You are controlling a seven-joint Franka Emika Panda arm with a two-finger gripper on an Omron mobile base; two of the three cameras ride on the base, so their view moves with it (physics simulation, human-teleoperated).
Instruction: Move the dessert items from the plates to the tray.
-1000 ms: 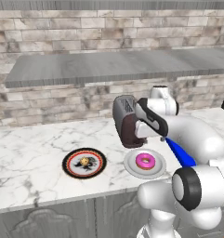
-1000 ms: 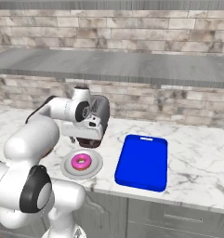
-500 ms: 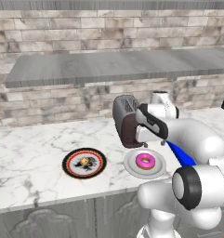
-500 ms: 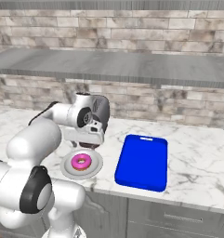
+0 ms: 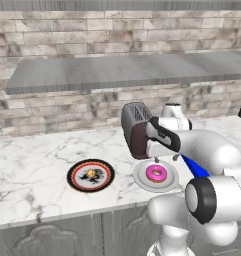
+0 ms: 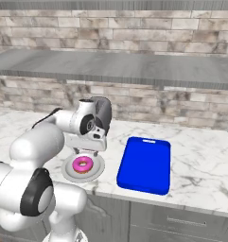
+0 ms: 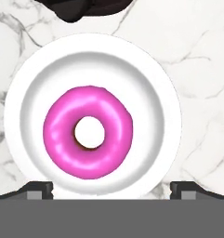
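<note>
Jaws spread wide above doughnut — white plate.

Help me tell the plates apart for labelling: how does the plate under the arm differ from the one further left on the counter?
The plain white plate has no pattern; the patterned plate has a black rim, red ring and dark-marked centre. The white one carries a pink doughnut, the patterned one a far smaller yellow-brown pastry. Both are round, similar in size, flat on the marble counter.

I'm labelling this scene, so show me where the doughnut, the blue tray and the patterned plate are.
doughnut (image 7: 88, 131): hand view, on its pink icing.
blue tray (image 6: 144, 164): right base view, on its flat middle.
patterned plate (image 5: 76, 180): left base view, on its black rim.
</note>
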